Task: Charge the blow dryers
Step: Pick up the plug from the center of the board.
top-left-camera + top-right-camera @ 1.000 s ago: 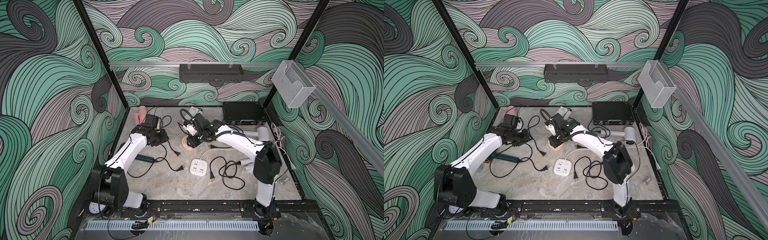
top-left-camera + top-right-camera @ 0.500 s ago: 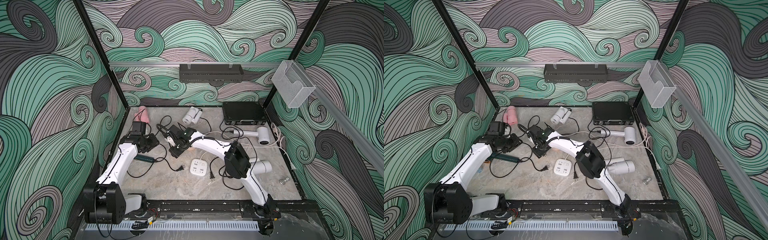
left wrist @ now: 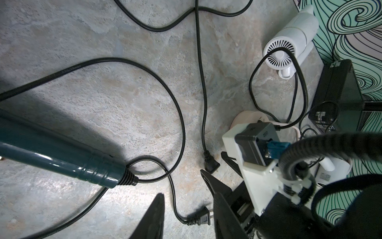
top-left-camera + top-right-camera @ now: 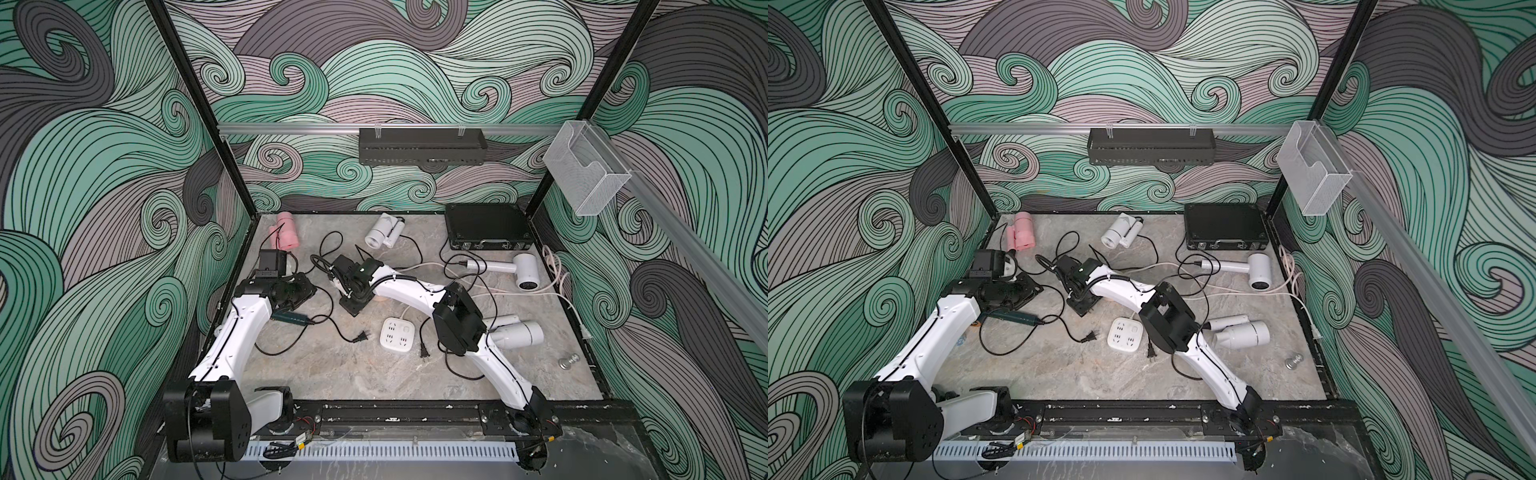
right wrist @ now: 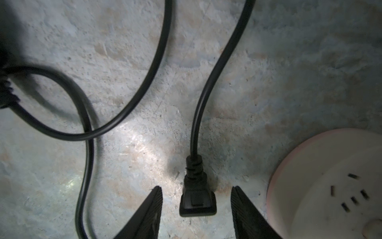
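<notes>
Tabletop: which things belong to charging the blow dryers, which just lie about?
Job: pink blow dryer, dark green blow dryer, three white blow dryers, square white socket hub, round peach socket hub.
Idle: black hard case, small silvery object.

Surface (image 5: 124, 62): mottled stone-look slab, matt and finely pitted; dark green blow dryer (image 3: 51, 157): glossy moulded plastic; white blow dryer (image 3: 293, 39): smooth satin plastic; cord (image 5: 206, 82): smooth black rubbery sheath; plug (image 5: 197, 202): matt black plastic; round hub (image 5: 320, 175): smooth pale plastic; right pincer (image 5: 195, 187): ribbed black pads (image 5: 151, 211).
</notes>
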Robot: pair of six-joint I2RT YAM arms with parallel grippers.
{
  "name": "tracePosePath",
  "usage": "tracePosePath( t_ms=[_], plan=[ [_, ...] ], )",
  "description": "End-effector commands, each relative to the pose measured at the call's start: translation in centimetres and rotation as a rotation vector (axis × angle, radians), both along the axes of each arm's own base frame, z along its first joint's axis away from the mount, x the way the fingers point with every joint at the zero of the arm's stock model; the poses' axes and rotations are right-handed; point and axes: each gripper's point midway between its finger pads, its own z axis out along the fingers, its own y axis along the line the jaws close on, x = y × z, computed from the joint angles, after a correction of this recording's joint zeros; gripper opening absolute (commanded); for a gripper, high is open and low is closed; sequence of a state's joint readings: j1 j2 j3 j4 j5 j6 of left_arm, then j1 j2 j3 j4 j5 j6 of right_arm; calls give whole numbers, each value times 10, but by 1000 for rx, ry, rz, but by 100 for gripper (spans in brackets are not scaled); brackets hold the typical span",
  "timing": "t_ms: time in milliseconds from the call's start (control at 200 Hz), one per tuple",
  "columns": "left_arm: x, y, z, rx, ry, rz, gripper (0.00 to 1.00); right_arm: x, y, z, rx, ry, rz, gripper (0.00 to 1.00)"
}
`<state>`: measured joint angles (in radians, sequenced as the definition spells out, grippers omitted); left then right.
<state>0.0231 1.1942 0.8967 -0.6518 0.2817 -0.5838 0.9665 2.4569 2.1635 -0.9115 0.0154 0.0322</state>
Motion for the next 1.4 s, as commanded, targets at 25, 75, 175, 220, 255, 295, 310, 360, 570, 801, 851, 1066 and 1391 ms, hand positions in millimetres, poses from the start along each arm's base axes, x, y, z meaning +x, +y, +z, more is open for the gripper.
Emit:
tracePosePath(
  t_ms=[25, 75, 175, 220, 255, 295, 310, 360, 570, 801, 851, 1066, 1391],
  plan=[
    [-2, -1, 5, -7, -12, -14, 39, 0, -10, -7, -53, -1, 14, 54],
    [-2, -1, 3, -9, -9, -14, 39, -2, -12, -8, -59, 4, 18, 54],
    [-2, -1, 2, -13, -3, -12, 39, -6, -16, -12, -70, 16, 25, 53],
    [-2, -1, 2, -13, -2, -12, 39, -7, -16, -14, -70, 24, 28, 51],
    [-2, -1, 2, -15, 2, -11, 39, -8, -16, -15, -68, 29, 30, 50],
    [-2, -1, 1, -14, 6, -11, 39, -8, -15, -16, -65, 32, 31, 49],
    [-2, -1, 1, -13, 7, -12, 39, -8, -15, -16, -64, 34, 30, 49],
    [-2, -1, 1, -13, 10, -12, 39, -8, -14, -15, -58, 35, 30, 45],
    [-2, -2, 0, -18, 16, -11, 38, -10, -13, -14, -50, 37, 38, 38],
    [-5, -14, -1, -76, 13, -61, 33, -11, -10, -13, -31, 39, 46, 33],
    [-7, -16, -2, -91, 15, -72, 32, -10, -9, -12, -24, 41, 45, 32],
    [-12, -20, -3, -116, 22, -87, 32, -8, -6, -12, 3, 51, 48, 37],
    [-10, -22, -4, -131, 32, -92, 32, -5, -3, -12, 29, 42, 45, 38]
  ],
)
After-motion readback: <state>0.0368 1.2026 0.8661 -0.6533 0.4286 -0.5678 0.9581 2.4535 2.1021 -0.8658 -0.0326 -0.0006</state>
